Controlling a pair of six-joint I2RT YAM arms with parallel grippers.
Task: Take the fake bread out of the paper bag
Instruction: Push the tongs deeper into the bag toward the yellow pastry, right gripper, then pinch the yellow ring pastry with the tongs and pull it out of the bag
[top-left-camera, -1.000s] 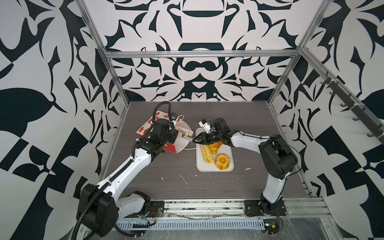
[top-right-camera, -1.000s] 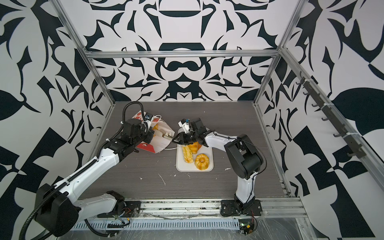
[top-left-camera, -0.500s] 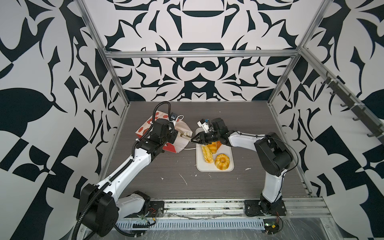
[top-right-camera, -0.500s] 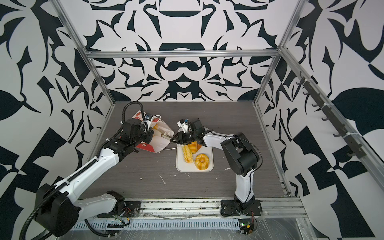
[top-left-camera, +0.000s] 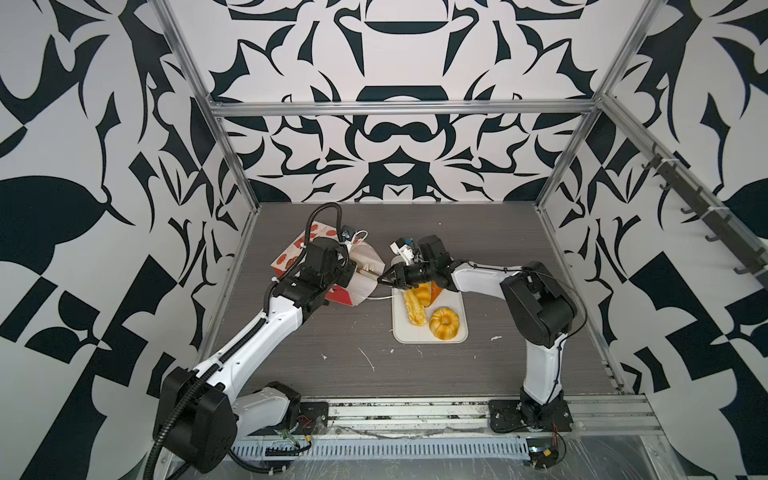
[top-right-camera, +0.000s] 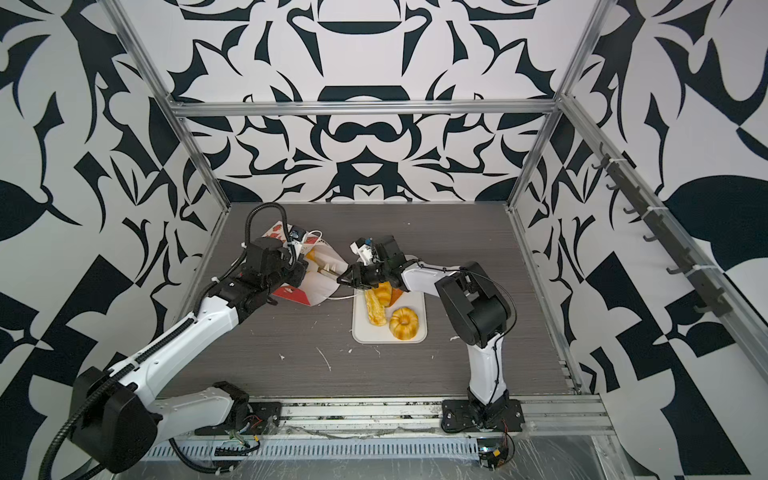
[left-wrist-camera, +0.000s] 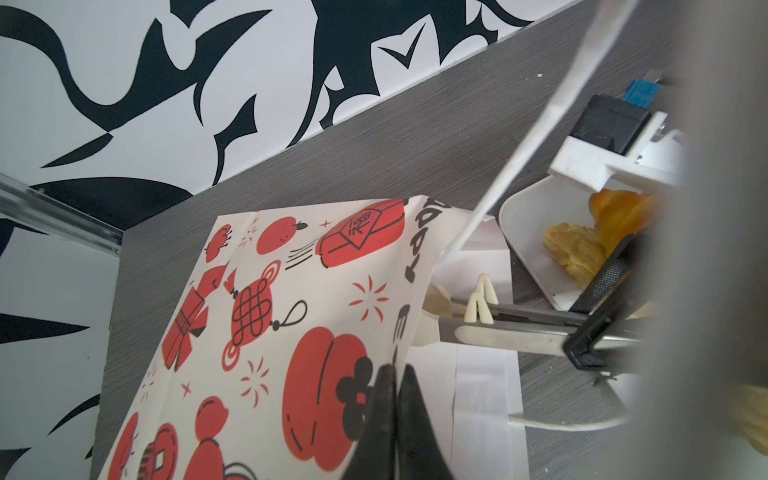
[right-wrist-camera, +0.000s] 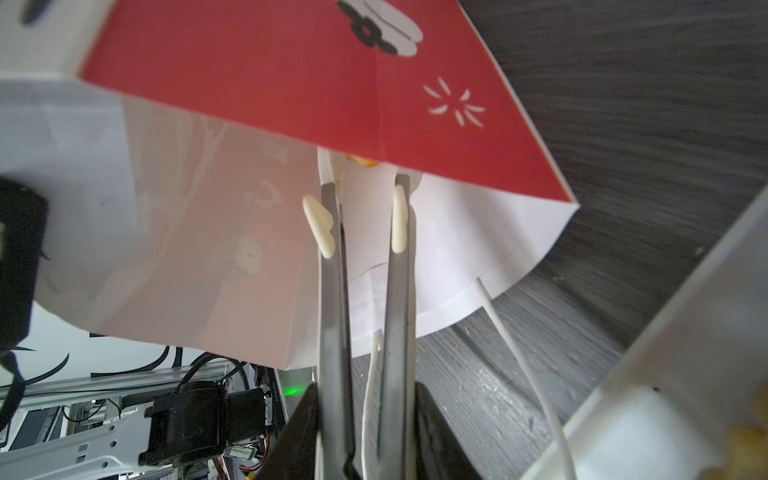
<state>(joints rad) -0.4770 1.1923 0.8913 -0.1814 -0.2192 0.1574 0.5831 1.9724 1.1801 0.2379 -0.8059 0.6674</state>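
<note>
Two arms meet at the mouth of the paper bag (top-left-camera: 368, 268), the largest thing on the grey table (top-left-camera: 332, 332). It lies on its side, with its white inside facing the white tray (top-left-camera: 455, 297) just beside it. The left gripper (left-wrist-camera: 397, 370) is pinched tight on the bag's rim and holds the mouth up and open.

Three pieces of fake bread lie on the tray: the long stick (top-left-camera: 414, 309), the ring bun (top-left-camera: 444, 323) and an orange piece (top-left-camera: 435, 292), partly hidden under the right arm. The right gripper (top-left-camera: 388, 280) is closed around metal tongs (right-wrist-camera: 332, 291), whose cream-tipped arms stand slightly apart and reach into the bag's mouth. Smallest of all, a sliver of golden pastry (right-wrist-camera: 359, 161) shows deep in the bag under the red flap, just past the tong tips. Whether the tips touch it I cannot tell.

That piece is probably light, hard and glossy, so it could slip from smooth tips. A hold across its thick middle looks safer than one at a tapered end. The bag is thin paper and would likely crumple or slide if pushed, so the left grip matters.

Compared with a second ago, the right arm's elbow has swung nearer the bag and the tongs sit a little deeper. The bag, the left arm and the pieces on the tray are unchanged.
</note>
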